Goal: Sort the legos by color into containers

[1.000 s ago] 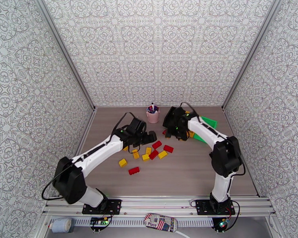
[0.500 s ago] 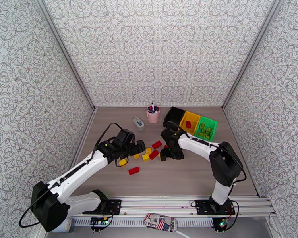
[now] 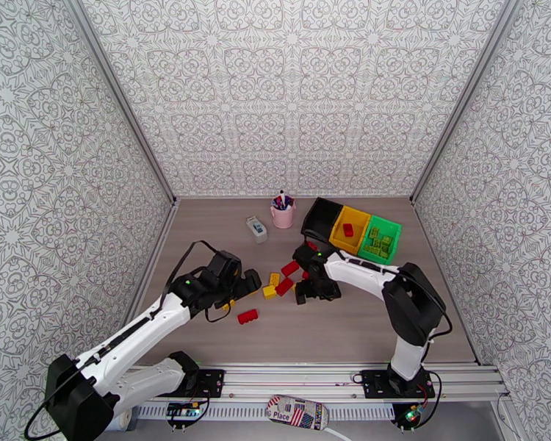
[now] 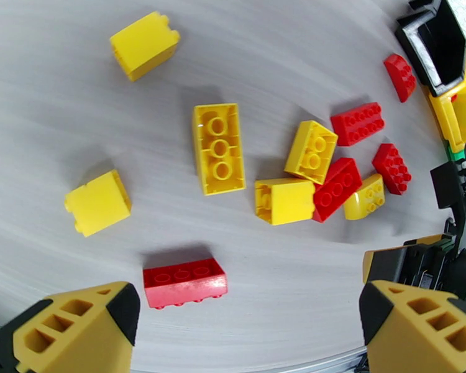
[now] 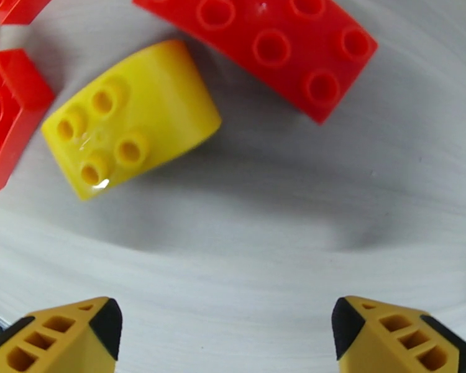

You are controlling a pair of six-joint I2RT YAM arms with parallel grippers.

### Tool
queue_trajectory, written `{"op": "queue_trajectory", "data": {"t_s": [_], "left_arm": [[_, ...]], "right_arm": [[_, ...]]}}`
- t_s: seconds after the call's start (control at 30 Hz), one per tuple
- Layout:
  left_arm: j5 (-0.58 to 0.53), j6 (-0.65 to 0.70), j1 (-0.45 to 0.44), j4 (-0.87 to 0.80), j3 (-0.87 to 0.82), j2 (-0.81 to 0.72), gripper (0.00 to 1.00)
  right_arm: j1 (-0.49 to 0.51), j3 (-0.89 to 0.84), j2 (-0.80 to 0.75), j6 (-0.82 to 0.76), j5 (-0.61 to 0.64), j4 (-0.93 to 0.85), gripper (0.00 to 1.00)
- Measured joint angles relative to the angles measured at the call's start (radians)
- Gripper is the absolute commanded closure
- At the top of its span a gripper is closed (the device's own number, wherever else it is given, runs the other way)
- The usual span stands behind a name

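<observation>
The sort was partly done. In the overhead view the green bin (image 3: pixel 384 220), at the upper right of the table, held a cluster of green legos (image 3: pixel 379 240), and no green ones lay loose, so that colour looked finished. The yellow bin (image 3: pixel 356 217) beside it held one red lego (image 3: pixel 347 229), which seemed the wrong place for it if red belongs in the black bin (image 3: pixel 322 214). The black bin looked bare, though its near corner was hidden by the right arm.

What remained was the loose pile (image 3: pixel 284 286) at the table's centre. The left wrist view showed about six yellow and five red pieces there, some touching, some apart.

The left gripper (image 4: pixel 245 299) hung over the pile's left side with its fingers (image 4: pixel 77 324) spread wide and nothing between them. A red brick (image 4: pixel 184 282) lay just above the gap.

The right gripper (image 5: pixel 225 312) sat low over the pile's right side, also spread wide and holding nothing. A yellow brick (image 5: pixel 130 116) and a long red one (image 5: pixel 264 38) lay ahead of it, in the upper part of that frame.

Most of the red and all of the yellow still needed binning.
</observation>
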Motion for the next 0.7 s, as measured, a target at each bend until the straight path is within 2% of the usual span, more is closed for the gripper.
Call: {"op": "queue_trajectory", "data": {"t_s": [0.4,0.7], "left_arm": [[-0.006,-0.001,0.035,0.000,-0.004,-0.022,0.01],[-0.002,0.003,0.096,0.000,-0.004,-0.024,0.01]], "right_arm": [[-0.020,0.223,0.187,-0.053,0.015,-0.039,0.06],[-0.084,0.358,0.217,-0.083,0.008,-0.080,0.05]]}}
